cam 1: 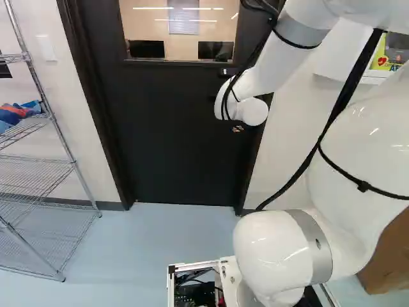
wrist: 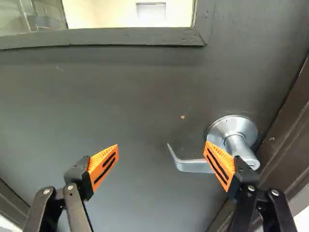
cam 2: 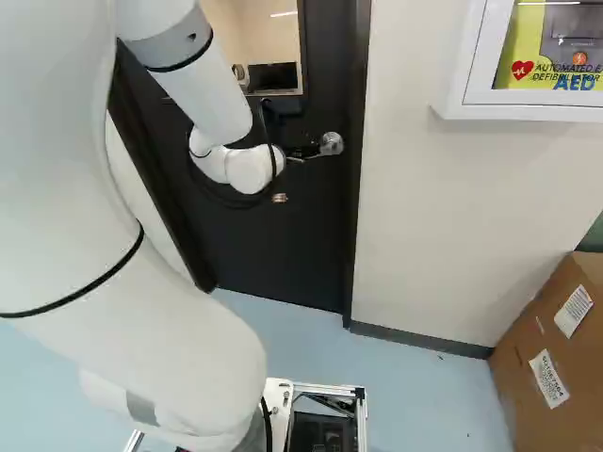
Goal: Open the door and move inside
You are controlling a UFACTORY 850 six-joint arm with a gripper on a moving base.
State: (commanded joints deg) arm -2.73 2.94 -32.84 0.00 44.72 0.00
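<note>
The black door (cam 1: 172,141) stands closed in its frame ahead of the arm. In the right base view my gripper (cam 2: 303,151) is mostly hidden behind the white wrist, close to the silver door handle (cam 2: 331,143). In the wrist view the gripper (wrist: 161,165) is open wide, nothing held between its pads. The handle's lever (wrist: 191,166) lies ahead of the fingers, its bent free end reaching into the space between them. One orange pad (wrist: 220,164) overlaps the lever's root, near the round rose; whether they touch I cannot tell.
A wire shelf rack (cam 1: 38,166) stands left of the door, blue and orange items on it. Right of the door are a pale wall (cam 2: 433,207), a wall-mounted defibrillator cabinet (cam 2: 462,108) and a cardboard box (cam 2: 556,358) on the floor. The door has a window (cam 1: 179,29).
</note>
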